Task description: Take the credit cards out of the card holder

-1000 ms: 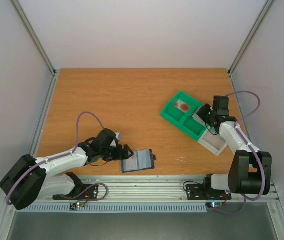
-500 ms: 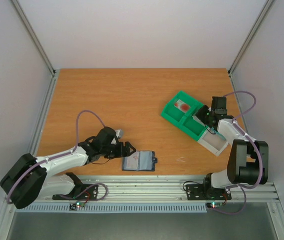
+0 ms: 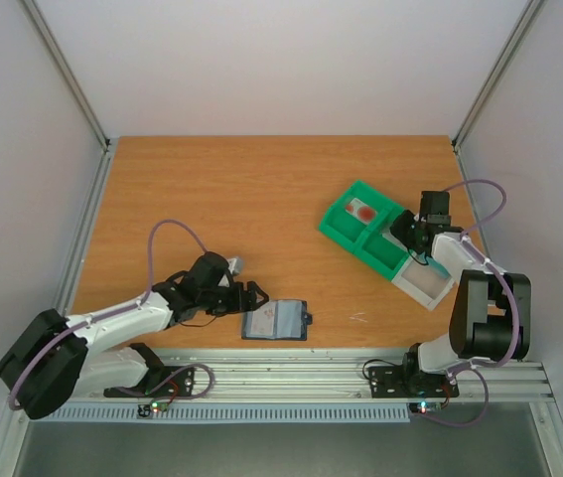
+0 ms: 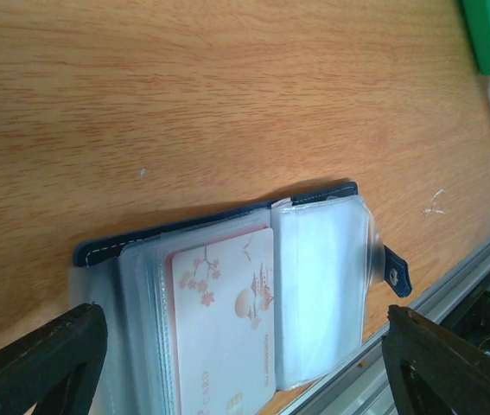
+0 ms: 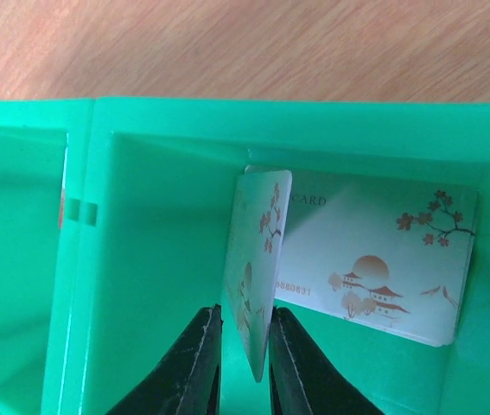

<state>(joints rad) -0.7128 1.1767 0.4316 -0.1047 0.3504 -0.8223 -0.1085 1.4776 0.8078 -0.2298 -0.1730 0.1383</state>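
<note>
The slate-blue card holder (image 3: 276, 320) lies open near the table's front edge, with its dark tab on the right. In the left wrist view its clear sleeves (image 4: 322, 259) show one whitish credit card (image 4: 223, 320) still inside. My left gripper (image 3: 250, 297) is open just left of the holder, its fingers (image 4: 46, 354) spread either side and touching nothing. My right gripper (image 3: 407, 238) is inside the green tray (image 3: 346, 237). It is slightly open around a credit card (image 5: 257, 259) standing on edge above another card (image 5: 383, 259) lying flat in that compartment.
A further card with a red blotch (image 3: 363, 212) lies in the green tray's far compartment. A whitish tray section (image 3: 422, 283) adjoins the green one at its near right. The metal rail (image 3: 291, 373) runs just in front of the holder.
The card holder has settled flat and shifted slightly right. My left gripper has eased off it. The right arm has shifted a little, and its gripper has opened slightly around the card in the green tray.
</note>
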